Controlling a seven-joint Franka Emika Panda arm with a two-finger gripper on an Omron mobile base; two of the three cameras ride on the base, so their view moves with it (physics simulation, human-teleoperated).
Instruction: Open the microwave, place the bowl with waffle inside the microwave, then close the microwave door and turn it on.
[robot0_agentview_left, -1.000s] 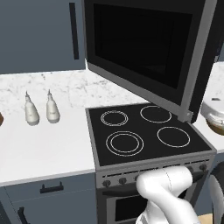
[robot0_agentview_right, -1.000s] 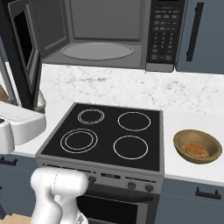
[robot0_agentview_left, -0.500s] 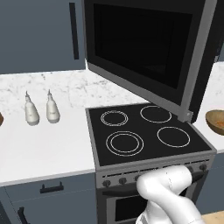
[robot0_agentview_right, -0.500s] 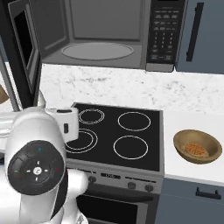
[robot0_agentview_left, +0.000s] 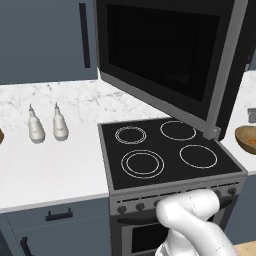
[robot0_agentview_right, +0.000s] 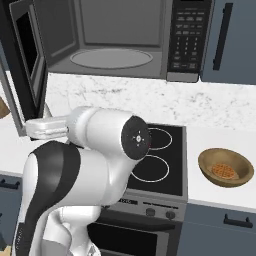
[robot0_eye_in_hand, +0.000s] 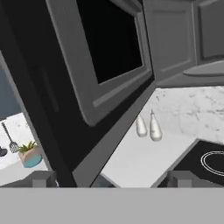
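With microwave door (robot0_agentview_left: 170, 60) only partly open, step one not yet done, I judge. Microwave (robot0_agentview_right: 125, 40) upper centre, turntable bare. Bowl (robot0_agentview_right: 225, 167) with waffle at right on counter (robot0_agentview_right: 220, 142), untouched. My gripper (robot0_eye_in_hand: 111, 179): fingertips apart, nothing between. Opening wider, loading, closing, starting remain.

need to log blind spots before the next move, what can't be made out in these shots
- Fingers: in the hand view just two grey tips poke above the bottom band; open or shut is unclear.
- Round tan-brown wooden bowl: cut by the right edge of the left base view; its waffle shows in the right base view.
- Black stovetop: left rings hidden by the white arm in the right base view.
- Black keypad panel: labels too small.
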